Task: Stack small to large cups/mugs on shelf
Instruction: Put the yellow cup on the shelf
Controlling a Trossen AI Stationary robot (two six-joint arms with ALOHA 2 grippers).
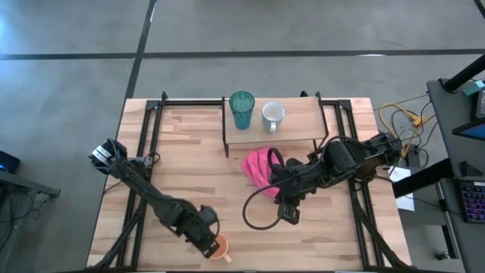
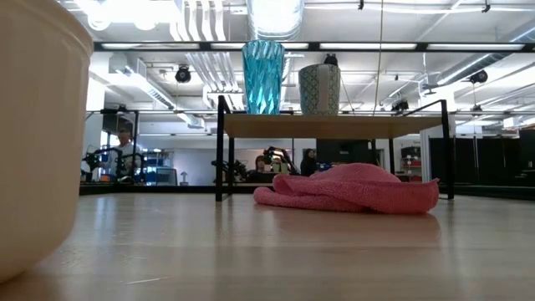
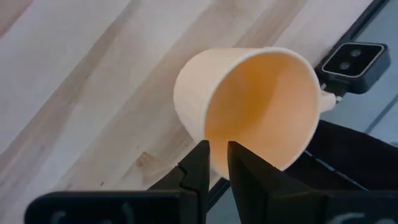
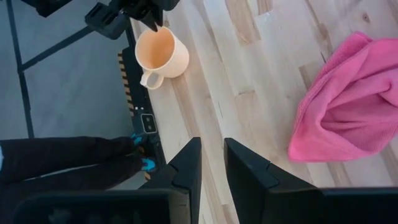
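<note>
- The small orange mug [image 1: 221, 244] stands upright at the near edge of the bench [image 1: 189, 152], on the left half, with its handle pointing off the edge.
- The left hand [image 1: 211, 241] is at this mug. In the left wrist view its two fingers [image 3: 200, 163] are almost together and are above the near rim of the mug [image 3: 255, 106], not gripping it yet.
- The teal tumbler [image 1: 242, 109] and the white mug [image 1: 273, 116] stand side by side on the shelf [image 1: 299, 129], which is at the far side of the bench. The tumbler is on the left and they do not touch.
- A pink cloth [image 1: 258, 164] lies crumpled on the bench just in front of the shelf.
- The right hand [image 1: 289, 214] hangs over the middle of the bench, near the cloth and well apart from the orange mug. Its fingers [image 4: 186, 165] are only a little apart and hold nothing.
</note>
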